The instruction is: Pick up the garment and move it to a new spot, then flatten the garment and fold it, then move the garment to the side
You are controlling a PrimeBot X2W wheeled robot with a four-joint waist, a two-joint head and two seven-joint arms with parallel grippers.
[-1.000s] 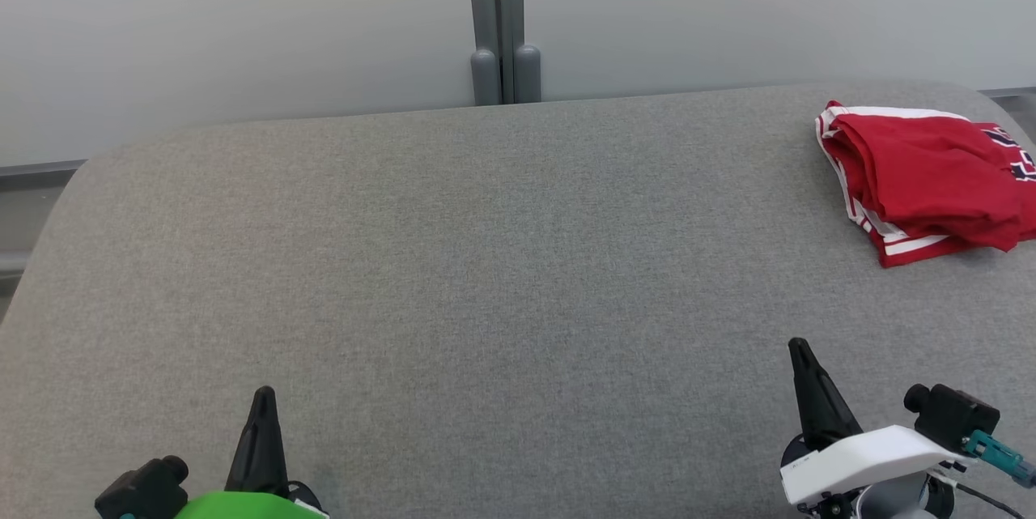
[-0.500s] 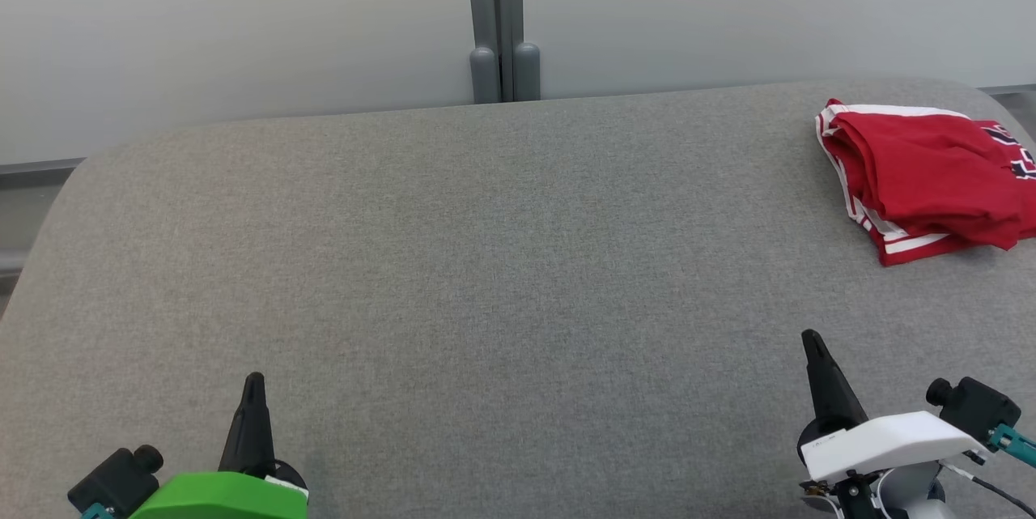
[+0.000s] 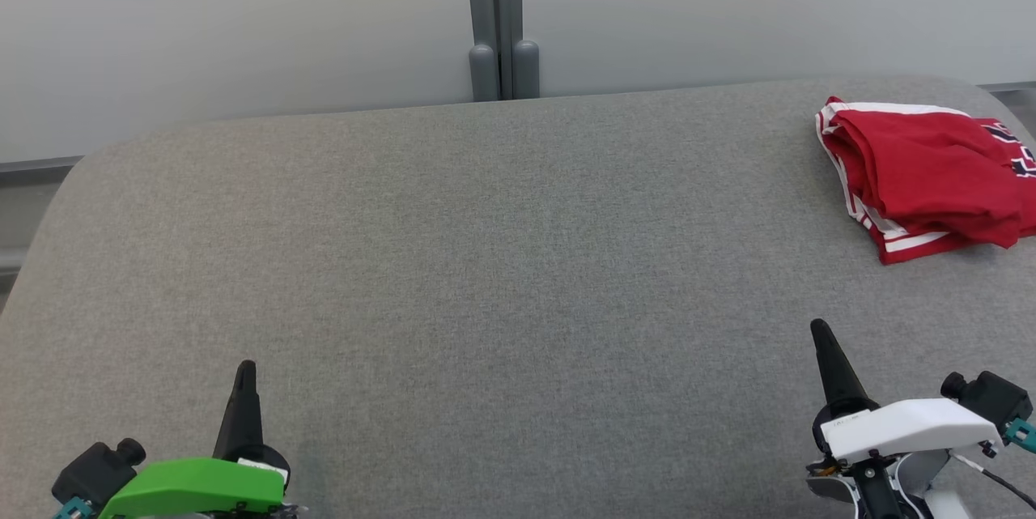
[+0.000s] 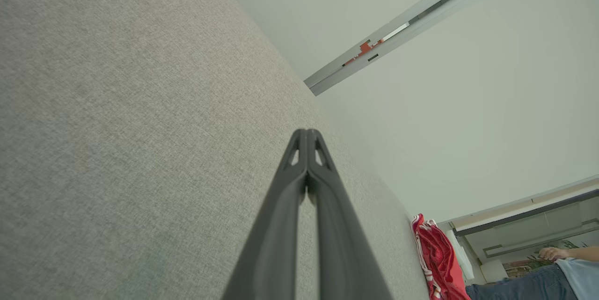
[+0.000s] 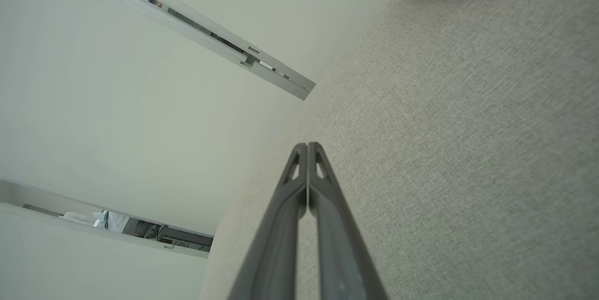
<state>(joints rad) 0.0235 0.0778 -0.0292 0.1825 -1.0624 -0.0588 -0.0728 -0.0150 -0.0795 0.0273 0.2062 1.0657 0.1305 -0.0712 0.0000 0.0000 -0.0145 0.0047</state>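
Garment [image 3: 931,171] x1 on grey surface [image 3: 518,260]; claws x2: left claw [image 3: 245,367], right claw [image 3: 820,329] both closed, empty.

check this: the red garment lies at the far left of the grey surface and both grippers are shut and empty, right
Not quite. The head view shows the red garment at the far right of the grey surface, not the far left. The left gripper and right gripper are shut and empty.
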